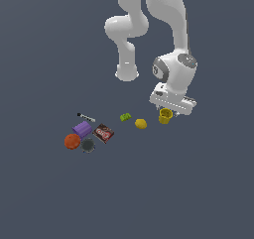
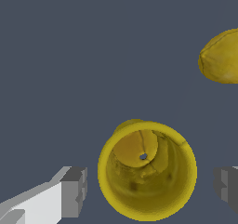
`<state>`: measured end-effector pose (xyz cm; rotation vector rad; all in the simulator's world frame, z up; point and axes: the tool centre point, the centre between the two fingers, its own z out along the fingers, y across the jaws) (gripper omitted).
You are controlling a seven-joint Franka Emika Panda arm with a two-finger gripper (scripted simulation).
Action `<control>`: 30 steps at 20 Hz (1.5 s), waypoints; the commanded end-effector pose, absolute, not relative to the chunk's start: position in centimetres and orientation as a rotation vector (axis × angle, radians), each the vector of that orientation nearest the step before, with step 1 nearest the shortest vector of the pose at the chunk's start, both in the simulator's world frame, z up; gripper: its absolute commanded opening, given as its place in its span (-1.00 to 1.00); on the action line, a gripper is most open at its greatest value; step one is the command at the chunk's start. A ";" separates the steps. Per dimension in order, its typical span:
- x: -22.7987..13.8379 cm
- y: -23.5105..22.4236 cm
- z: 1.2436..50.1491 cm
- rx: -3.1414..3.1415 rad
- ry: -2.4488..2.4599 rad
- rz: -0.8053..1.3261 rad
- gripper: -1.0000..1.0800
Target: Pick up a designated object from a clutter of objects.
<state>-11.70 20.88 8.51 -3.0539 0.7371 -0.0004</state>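
flat slate-grey ground fills both views, matte and unmarked, and we see every item resting directly on it.

in the exterior view the white arm (image 1: 171, 44), smooth and glossy with rounded joints, bends down so that its gripper (image 1: 171, 110) hangs right over the yellow cup (image 1: 165, 116). the cup stands upright at the exterior view's right end of the scattered row, apart from everything else; its nearest neighbour is the lemon (image 1: 141, 124), near it toward the exterior view's left.

in the wrist view we look straight down into the cup (image 2: 148, 171): a round flared rim, walls tapering to a smaller flat base with a tiny dark hole, the inside mottled and slightly rough. the two grey, blocky fingertips (image 2: 74, 192) sit on either side of the rim with grey ground showing between each pad and the cup, so the claw is spread wide and grips nothing. the lemon (image 2: 222, 56) shows as a dimpled, oval lump at the frame's edge.

further toward the exterior view's left we see a small lumpy green piece (image 1: 125, 117), then a tight cluster: a thin black-and-white marker (image 1: 86, 117), a purple cup (image 1: 82, 129) lying on its side, a flat red-brown box (image 1: 103, 133) with printed faces, an orange ball (image 1: 72, 141) and a dark disc (image 1: 88, 145), the last four touching or nearly so.
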 end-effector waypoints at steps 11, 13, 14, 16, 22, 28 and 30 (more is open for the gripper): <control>-11.8 20.9 5.0 -3.053 0.740 0.001 0.92; -11.8 20.9 5.0 -3.053 0.740 0.001 -1.00; -11.8 20.9 5.0 -3.053 0.740 0.001 -1.00; -11.8 20.9 5.0 -3.053 0.740 0.001 -1.00; -11.8 21.0 5.1 -3.052 0.738 -0.002 -1.00; -11.3 20.6 5.9 -3.052 0.738 -0.002 -1.00; -10.9 20.2 6.5 -3.052 0.738 -0.002 -1.00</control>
